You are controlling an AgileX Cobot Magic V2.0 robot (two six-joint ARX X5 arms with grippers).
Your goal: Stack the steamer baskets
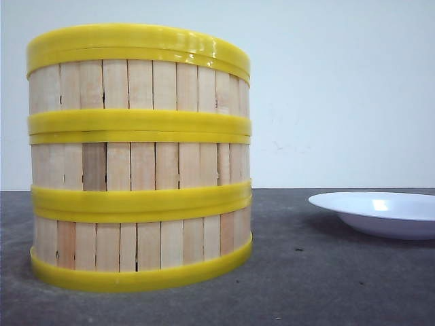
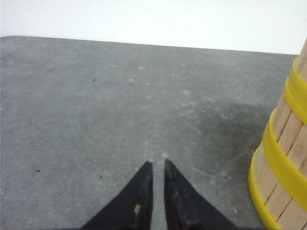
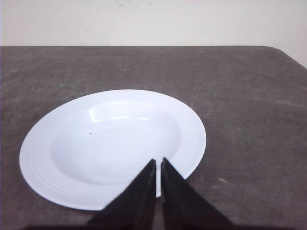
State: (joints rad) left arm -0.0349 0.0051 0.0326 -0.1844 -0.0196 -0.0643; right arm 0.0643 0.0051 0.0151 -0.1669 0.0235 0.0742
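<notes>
With 3 steamer baskets [image 1: 139, 159] stacked left of the plate [image 1: 380, 212], I hold both grippers [image 2: 157, 165] [image 3: 158, 163] nearly closed, empty, clear.

- steamer baskets [image 1: 139, 159]: three, all alike, pale wood slats with yellow rims, stacked in one tower
- white plate [image 1: 380, 213]: just one
- grippers: two, the left gripper [image 2: 158, 164] and the right gripper [image 3: 158, 161], one per wrist view
- grey table [image 1: 326, 285]: one, everything sits on it
</notes>
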